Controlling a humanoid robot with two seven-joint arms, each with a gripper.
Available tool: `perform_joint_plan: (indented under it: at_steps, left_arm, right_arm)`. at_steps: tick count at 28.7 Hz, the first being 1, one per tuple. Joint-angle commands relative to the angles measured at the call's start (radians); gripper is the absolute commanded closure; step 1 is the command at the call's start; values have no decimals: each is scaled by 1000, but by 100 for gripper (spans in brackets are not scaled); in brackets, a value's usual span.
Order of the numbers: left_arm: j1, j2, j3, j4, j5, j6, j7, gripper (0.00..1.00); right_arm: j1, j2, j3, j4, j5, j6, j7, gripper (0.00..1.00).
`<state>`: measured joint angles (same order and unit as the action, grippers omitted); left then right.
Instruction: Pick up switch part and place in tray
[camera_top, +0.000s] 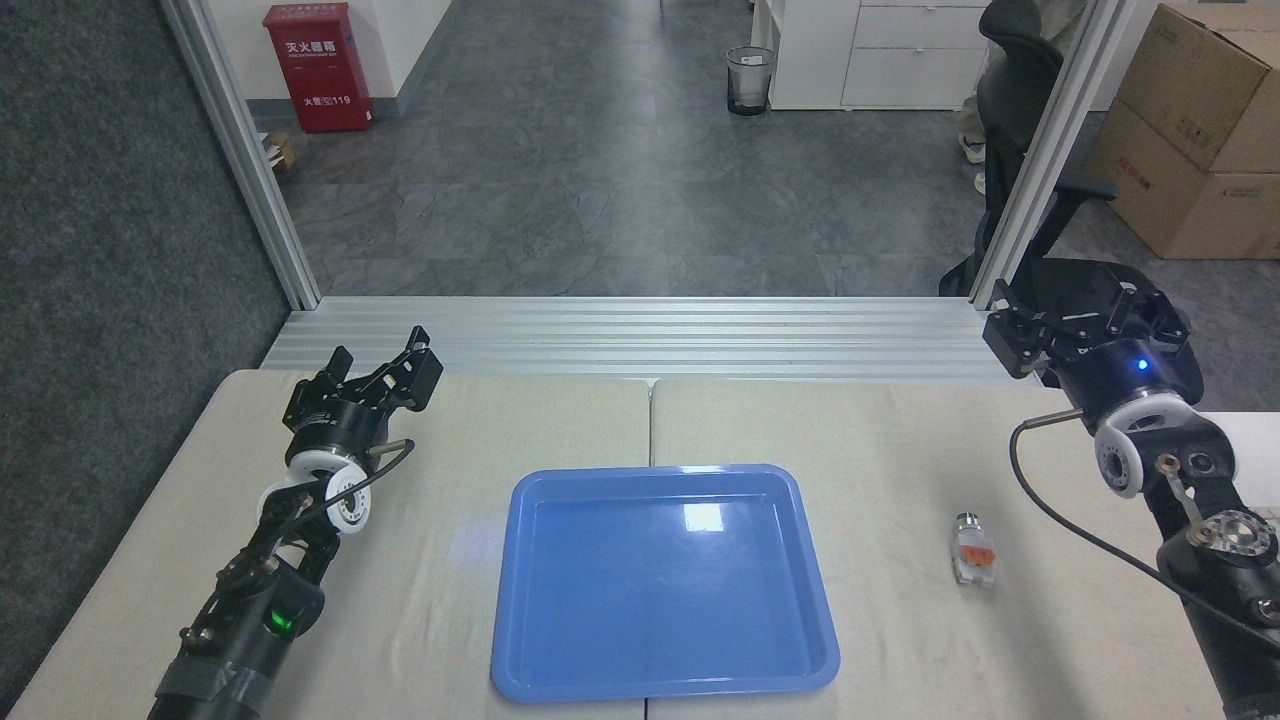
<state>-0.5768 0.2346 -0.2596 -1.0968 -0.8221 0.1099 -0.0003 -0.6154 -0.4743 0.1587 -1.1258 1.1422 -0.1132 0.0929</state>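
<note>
L gripper (385, 362) is hovering over the table's (450, 620) far-left corner w/ its fingers (420, 368) spread fully apart, gripping nothing and touching nothing; a green light is glowing on the L forearm nearer the bottom edge. Moving right, the tray (520, 600) is sitting flat at the table's center-front, blue and glossy, nothing lying inside it. Right of the tray, apart from its rim, the switch part (973, 548) is lying on the tabletop, silver-ringed round end pointing away from the robot, orange patch showing on the pale body. Nothing is sitting btwn it and the tray. R gripper (1020, 325) is hanging past the table's far-right corner, well apart from the switch part, holding nothing; fingers are showing dark and spread almost fully open. Beyond the table, a red cabinet (318, 68), a wastebasket (750, 80), an office chair (1020, 90) and cardboard boxes (1190, 130) are standing on the gray floor.
</note>
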Motion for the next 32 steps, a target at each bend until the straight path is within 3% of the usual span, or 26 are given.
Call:
perform_joint_plan:
  at_steps: [1, 16, 22, 29, 32]
  left_arm:
    - [1, 0, -3, 1, -17, 7, -3, 0]
    - [0, -1, 3, 0, 1, 2, 0, 0]
    - [0, -1, 3, 0, 1, 2, 0, 0]
    - [0, -1, 3, 0, 1, 2, 0, 0]
    - [0, -3, 5, 0, 1, 2, 0, 0]
  right_arm:
    - [-23, 32, -5, 18, 1, 21, 8, 2]
    - [-11, 39, -4, 12, -2, 20, 7, 2]
    - [43, 40, -4, 21, -10, 20, 7, 2]
    - [65, 98, -2, 17, -7, 21, 7, 3]
    - [89, 98, -4, 12, -1, 23, 7, 3]
